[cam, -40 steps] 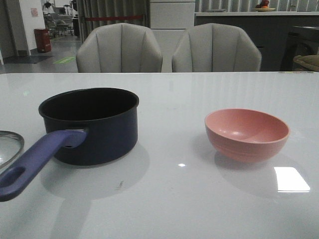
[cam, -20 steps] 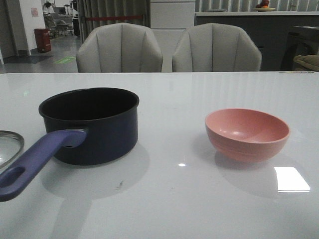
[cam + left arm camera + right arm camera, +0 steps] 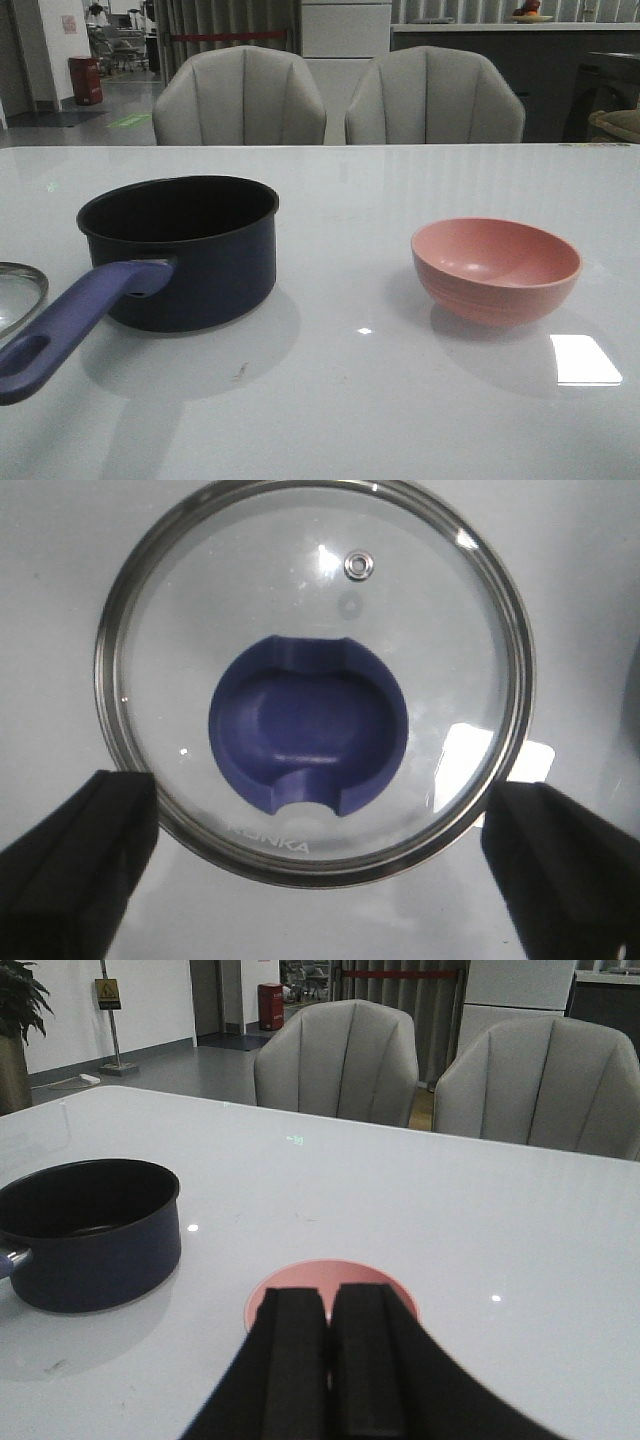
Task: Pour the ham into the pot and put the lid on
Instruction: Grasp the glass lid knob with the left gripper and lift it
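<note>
Pot [image 3: 190, 250] and pink bowl [image 3: 496, 268] well apart on counter [image 3: 350, 400]; two chairs [image 3: 240, 98] behind.
Lid [image 3: 18, 293] cut off at frame edge; left fingers [image 3: 75, 865] spread wide around it, right fingers [image 3: 295, 1355] nearly together, masking bowl interior.

Count on the table [image 3: 340, 400]: one pot [image 3: 185, 250] with one handle; one pink bowl [image 3: 496, 268]; one lid [image 3: 315, 670] — one knob at its centre, one small vent hole near the rim. Ham pieces: none countable in any view. Behind the table — two chairs [image 3: 240, 98]. End effectors seen: two, one per wrist view.
</note>
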Controlling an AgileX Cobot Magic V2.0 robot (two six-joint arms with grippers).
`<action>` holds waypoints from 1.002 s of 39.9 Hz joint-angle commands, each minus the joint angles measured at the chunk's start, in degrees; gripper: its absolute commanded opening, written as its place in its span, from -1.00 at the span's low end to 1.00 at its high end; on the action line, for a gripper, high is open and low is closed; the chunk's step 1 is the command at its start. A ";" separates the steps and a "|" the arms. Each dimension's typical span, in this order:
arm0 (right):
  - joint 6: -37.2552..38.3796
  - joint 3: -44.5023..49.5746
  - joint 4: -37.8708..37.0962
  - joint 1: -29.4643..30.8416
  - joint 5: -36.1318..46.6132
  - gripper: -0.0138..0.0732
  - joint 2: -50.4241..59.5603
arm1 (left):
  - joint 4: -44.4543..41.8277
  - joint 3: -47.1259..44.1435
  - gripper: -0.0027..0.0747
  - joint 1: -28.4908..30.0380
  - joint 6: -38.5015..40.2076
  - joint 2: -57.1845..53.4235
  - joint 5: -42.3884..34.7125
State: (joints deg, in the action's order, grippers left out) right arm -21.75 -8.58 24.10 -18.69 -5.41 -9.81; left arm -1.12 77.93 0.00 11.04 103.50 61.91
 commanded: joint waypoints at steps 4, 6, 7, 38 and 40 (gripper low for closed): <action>-0.43 -1.61 0.02 -0.15 3.97 -0.35 -0.43 | -0.12 3.58 0.81 0.06 0.02 0.72 0.37; -0.43 -1.61 0.02 -0.15 3.97 -0.35 -0.43 | -0.12 4.21 0.80 0.06 0.02 1.57 0.37; -0.43 -1.61 0.02 -0.15 3.97 -0.35 -0.43 | -0.12 4.48 0.80 0.06 0.02 1.98 0.37; -0.43 -1.61 0.02 -0.15 3.92 -0.35 -0.43 | 2.41 5.34 0.68 1.74 -2.88 7.10 0.27; -0.43 -1.61 0.02 -0.15 3.92 -0.35 -0.43 | 2.88 5.34 0.57 1.74 -2.88 7.27 0.39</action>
State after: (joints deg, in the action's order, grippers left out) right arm -21.75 -8.58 24.10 -18.69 -5.41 -9.81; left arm 0.47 81.71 1.62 8.69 113.11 62.28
